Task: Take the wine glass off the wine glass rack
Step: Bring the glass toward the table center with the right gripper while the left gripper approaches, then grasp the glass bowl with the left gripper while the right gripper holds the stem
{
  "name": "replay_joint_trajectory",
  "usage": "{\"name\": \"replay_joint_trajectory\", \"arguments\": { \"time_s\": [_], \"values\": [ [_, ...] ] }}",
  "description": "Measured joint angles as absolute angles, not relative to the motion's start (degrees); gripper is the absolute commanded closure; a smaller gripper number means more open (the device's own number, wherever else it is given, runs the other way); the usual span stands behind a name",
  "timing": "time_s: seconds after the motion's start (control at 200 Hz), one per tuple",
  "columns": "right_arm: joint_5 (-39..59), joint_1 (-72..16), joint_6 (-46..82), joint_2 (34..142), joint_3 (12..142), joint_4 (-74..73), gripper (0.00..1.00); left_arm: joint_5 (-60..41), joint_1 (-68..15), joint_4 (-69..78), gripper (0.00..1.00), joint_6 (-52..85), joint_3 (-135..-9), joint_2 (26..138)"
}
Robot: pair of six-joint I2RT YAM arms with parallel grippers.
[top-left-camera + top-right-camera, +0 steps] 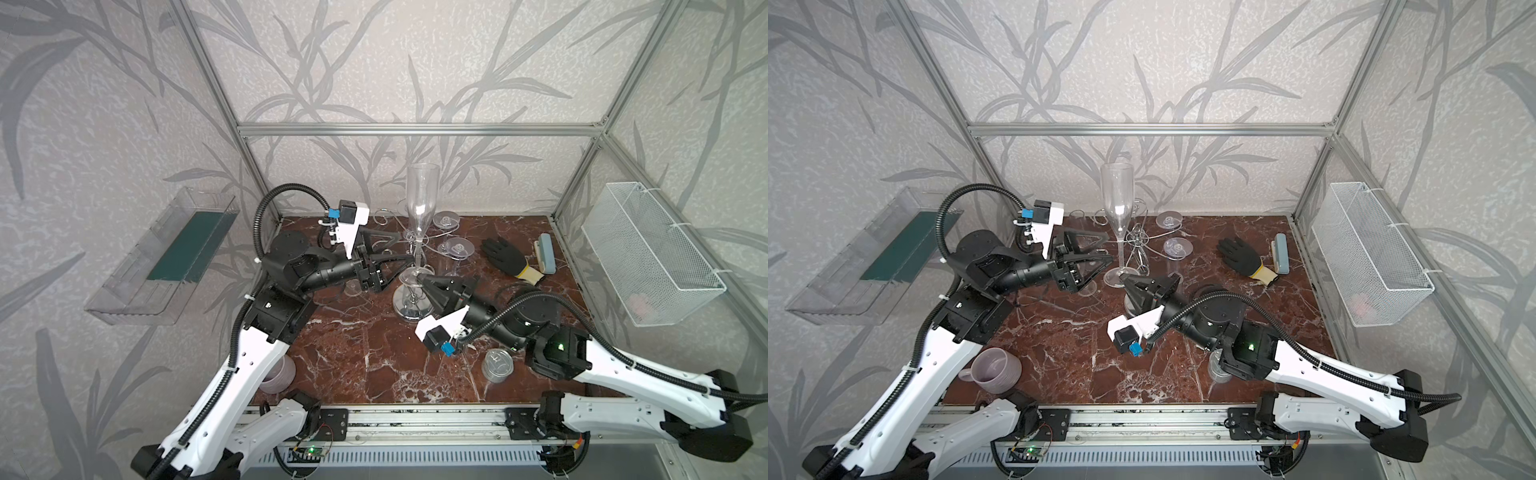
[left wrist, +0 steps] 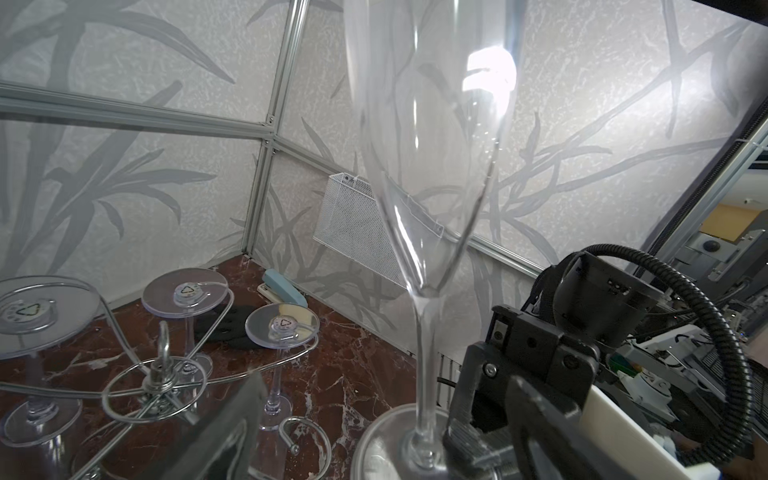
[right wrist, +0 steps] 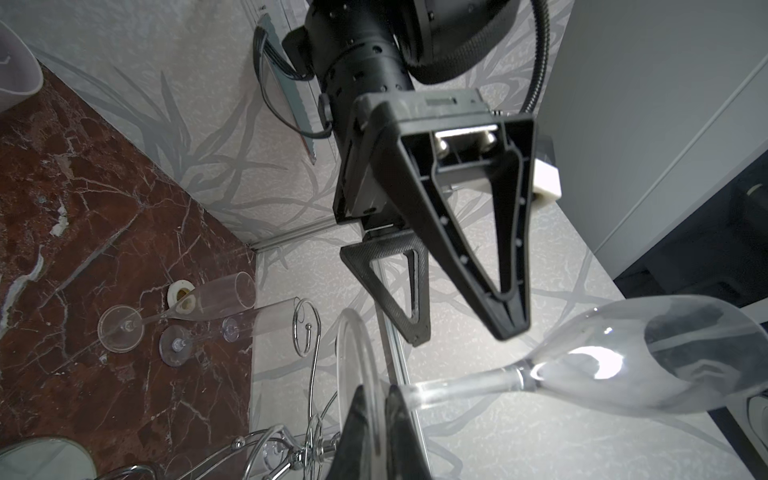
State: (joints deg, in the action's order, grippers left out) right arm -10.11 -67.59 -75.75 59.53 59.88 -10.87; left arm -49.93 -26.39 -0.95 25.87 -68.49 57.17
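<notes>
Right tool [image 1: 421, 276] clamps wine glass [image 1: 422, 195] foot rim; left tool [image 1: 404, 248] spread.

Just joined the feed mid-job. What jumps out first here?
A tall clear wine glass stands upright mid-table, its foot pinched by the shut right gripper. The left gripper gapes open beside its stem, and right by it the chrome wine glass rack carries other glasses hanging upside down.

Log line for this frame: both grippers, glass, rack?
left gripper: open, near stem | right gripper: shut on wine glass foot | glass: upright, held over wine glass rack base
</notes>
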Motion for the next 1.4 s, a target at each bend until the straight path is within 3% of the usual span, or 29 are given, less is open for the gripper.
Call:
{"name": "replay_joint_trajectory", "arguments": {
  "time_s": [0.15,0.385,0.68,0.835,1.014,1.224,1.399],
  "values": [
    [-10.3,-68.3,-78.8,61.1,59.9,-12.7,1.00,-50.3,-29.5,-1.4,0.23,25.3,-68.6,58.9],
    [-10.7,-68.7,-81.4,61.5,59.8,-15.0,1.00,-50.5,-31.0,-0.6,0.57,25.7,-68.7,59.9],
    [-11.5,-69.0,-84.3,61.6,59.2,-16.0,1.00,-49.6,-31.5,1.0,0.80,26.1,-68.8,59.6],
    [-11.9,-69.1,-84.1,61.6,59.2,-16.5,1.00,-49.6,-31.6,1.7,1.00,24.6,-68.8,59.5],
    [-12.0,-69.3,-84.1,61.6,59.2,-16.7,1.00,-49.6,-31.7,1.8,1.00,23.7,-68.8,59.4],
    [-11.2,-69.3,-84.5,61.4,58.5,-17.5,0.49,-48.0,-31.8,1.5,1.00,24.0,-68.8,59.1],
    [-8.5,-69.3,-80.3,59.8,57.6,-17.9,0.41,-44.8,-31.8,0.3,1.00,22.0,-68.4,57.3]
  ]
}}
